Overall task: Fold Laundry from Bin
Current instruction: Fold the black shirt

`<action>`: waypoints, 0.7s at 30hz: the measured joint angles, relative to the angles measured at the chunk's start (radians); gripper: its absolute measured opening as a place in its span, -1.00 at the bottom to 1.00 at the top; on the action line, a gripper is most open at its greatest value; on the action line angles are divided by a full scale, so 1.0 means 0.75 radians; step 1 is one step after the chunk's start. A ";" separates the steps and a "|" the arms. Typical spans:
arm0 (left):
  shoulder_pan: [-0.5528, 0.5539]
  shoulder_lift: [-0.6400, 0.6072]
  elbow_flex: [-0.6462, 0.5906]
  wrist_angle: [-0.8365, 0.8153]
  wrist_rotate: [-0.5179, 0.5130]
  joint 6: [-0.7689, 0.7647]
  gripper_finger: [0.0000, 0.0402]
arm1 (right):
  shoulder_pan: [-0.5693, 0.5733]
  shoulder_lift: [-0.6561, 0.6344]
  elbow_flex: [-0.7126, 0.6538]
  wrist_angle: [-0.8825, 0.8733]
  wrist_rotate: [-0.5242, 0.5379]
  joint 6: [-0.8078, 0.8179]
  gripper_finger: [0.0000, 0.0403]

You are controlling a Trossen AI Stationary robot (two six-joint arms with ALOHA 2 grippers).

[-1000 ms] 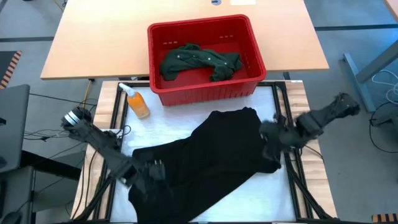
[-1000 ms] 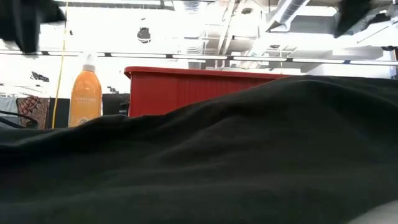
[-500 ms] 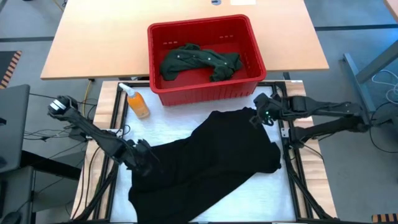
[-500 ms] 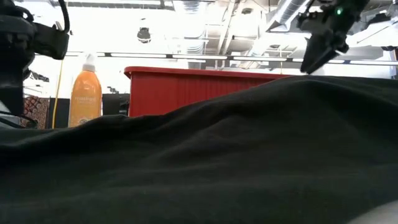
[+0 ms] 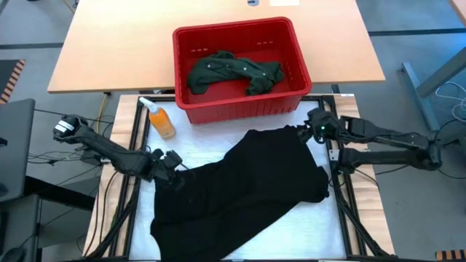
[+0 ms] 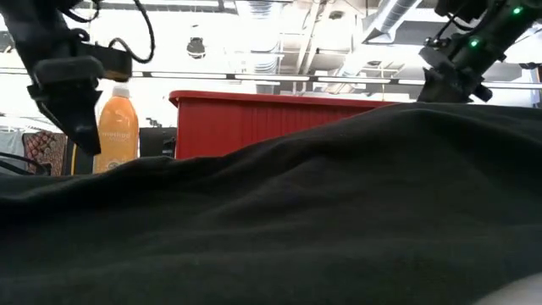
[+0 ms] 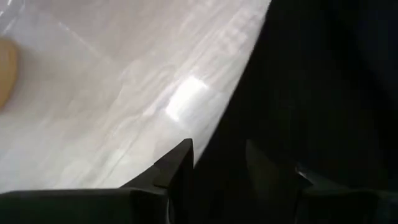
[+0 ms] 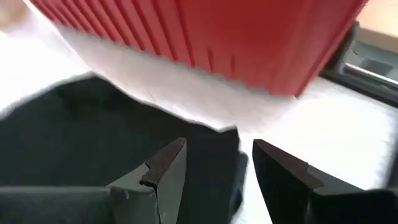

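Black garment: soft, matte, rumpled, lying spread across the white bench. Left end effector hovering at its left edge, fingers spread; right end effector spread over its far right corner. Green shirt sitting crumpled in the rigid red slotted bin, far side.

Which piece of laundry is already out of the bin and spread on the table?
The big black garment, lying spread across the white table top between the two arms. The other piece, the dark green shirt, lies bunched inside the red bin.
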 joint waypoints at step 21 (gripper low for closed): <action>0.089 0.281 -0.106 0.133 0.221 0.075 -0.39 | -0.376 0.311 -0.136 0.252 -0.340 -0.087 0.05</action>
